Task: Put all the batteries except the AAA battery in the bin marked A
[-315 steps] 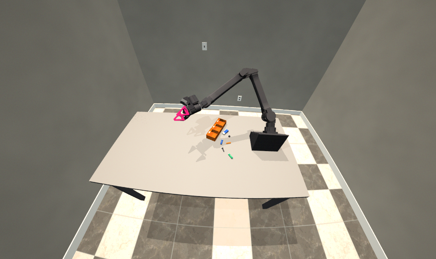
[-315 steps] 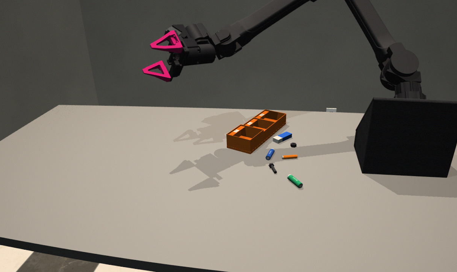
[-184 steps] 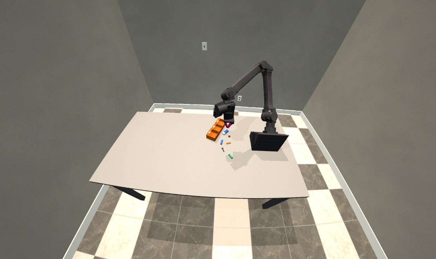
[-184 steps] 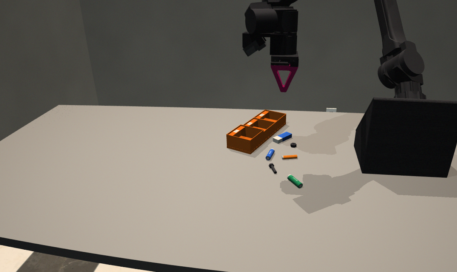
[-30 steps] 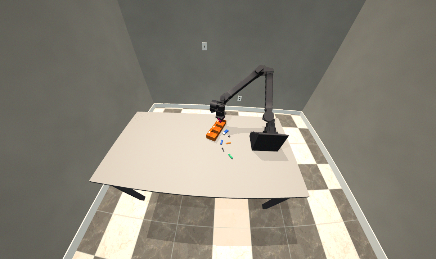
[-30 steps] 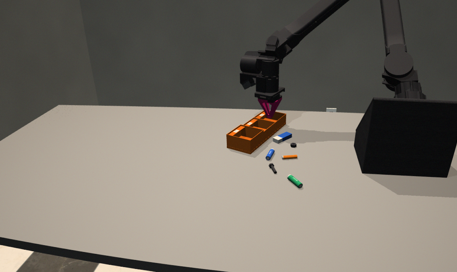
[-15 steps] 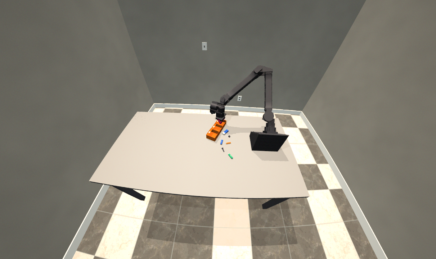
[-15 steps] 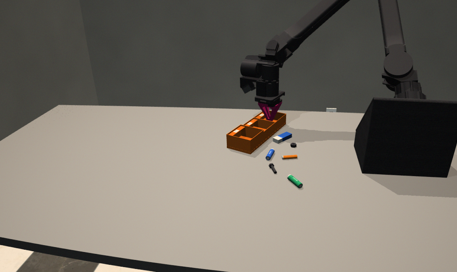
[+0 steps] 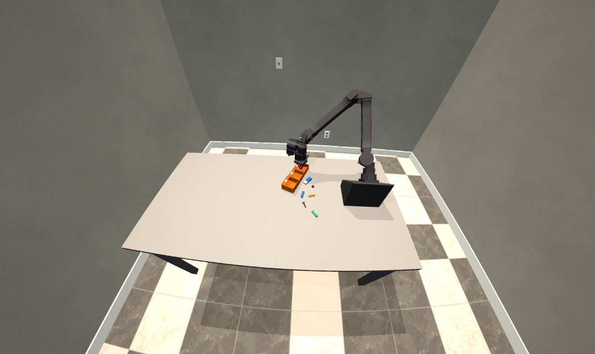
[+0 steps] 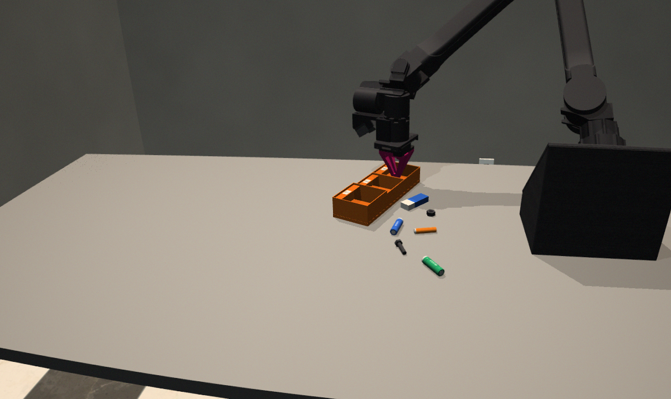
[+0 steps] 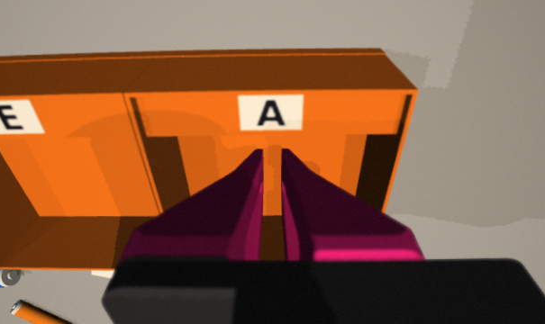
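An orange row of three bins [image 10: 375, 193] stands on the table. The far end compartment is marked A [image 11: 270, 112], and the one beside it is marked E [image 11: 11, 117]. My gripper [image 10: 396, 173] points straight down with its magenta fingertips lowered inside compartment A. The fingers are shut with only a thin gap, and nothing shows between them. A blue battery [image 10: 396, 226], a thin orange battery [image 10: 425, 229] and a green battery [image 10: 433, 266] lie on the table to the right of the bins. I see no item on the visible floor of compartment A.
A blue and white eraser [image 10: 414, 200] lies right beside the bins. A small black round part [image 10: 430, 213] and a black bolt [image 10: 400, 246] lie among the batteries. A large black box [image 10: 600, 200] at the arm's base stands at the right.
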Available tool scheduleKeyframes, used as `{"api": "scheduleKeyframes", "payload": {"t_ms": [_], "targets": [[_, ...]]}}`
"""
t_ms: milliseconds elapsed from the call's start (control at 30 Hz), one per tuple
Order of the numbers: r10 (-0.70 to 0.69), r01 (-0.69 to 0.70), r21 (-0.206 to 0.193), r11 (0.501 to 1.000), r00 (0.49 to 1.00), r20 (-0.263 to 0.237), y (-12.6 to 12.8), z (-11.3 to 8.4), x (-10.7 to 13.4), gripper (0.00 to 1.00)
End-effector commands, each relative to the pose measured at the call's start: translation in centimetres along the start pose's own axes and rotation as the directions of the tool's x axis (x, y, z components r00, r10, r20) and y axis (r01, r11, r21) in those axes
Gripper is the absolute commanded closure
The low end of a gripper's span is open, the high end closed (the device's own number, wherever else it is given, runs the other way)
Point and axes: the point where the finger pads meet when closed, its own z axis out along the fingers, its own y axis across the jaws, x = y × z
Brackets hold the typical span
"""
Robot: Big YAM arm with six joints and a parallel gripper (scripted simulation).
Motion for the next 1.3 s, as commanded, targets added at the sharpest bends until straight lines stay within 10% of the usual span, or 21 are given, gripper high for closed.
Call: {"api": "scheduleKeyframes", "payload": {"t_ms": [0,1267], "targets": [[0.001,-0.001,-0.004,1.000,1.000,0.028,-0.1,-0.7,-1.2,0.92],[0.016,-0.015,-0.009,1.000,0.998,0.056,-0.2,-4.5,-2.3,0.92]]}}
